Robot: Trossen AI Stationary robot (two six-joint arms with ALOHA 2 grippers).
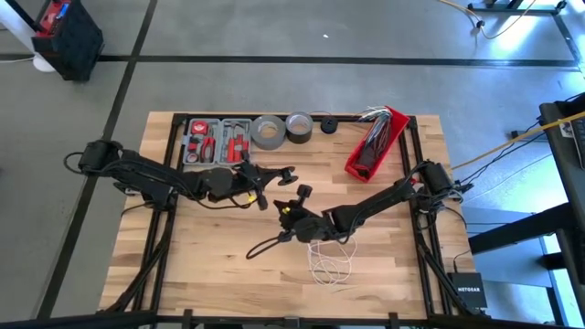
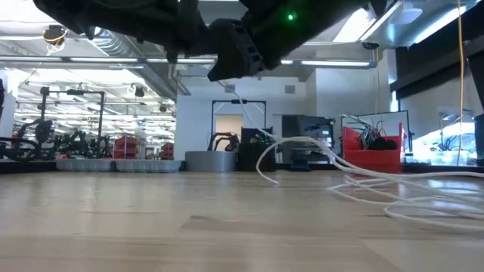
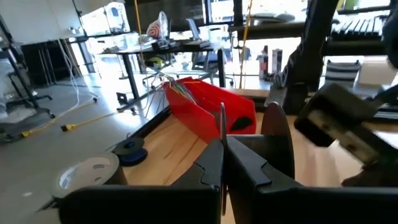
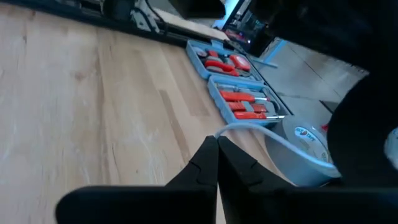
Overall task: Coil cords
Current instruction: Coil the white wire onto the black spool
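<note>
Near the table's (image 1: 183, 274) front middle the white cord (image 1: 331, 265) lies in loose loops, its run rising back to the right gripper (image 1: 294, 203), pinched shut on it; the left gripper (image 1: 281, 174), fingers shut on a black spool, hangs just behind

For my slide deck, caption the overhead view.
Both arms meet mid-table, right end effector above the white cord, toolkit behind.

white cord (image 1: 331, 266) | loose loops, near table edge, one end lifted || dark cord (image 1: 265, 244) | slack, beside it
</note>
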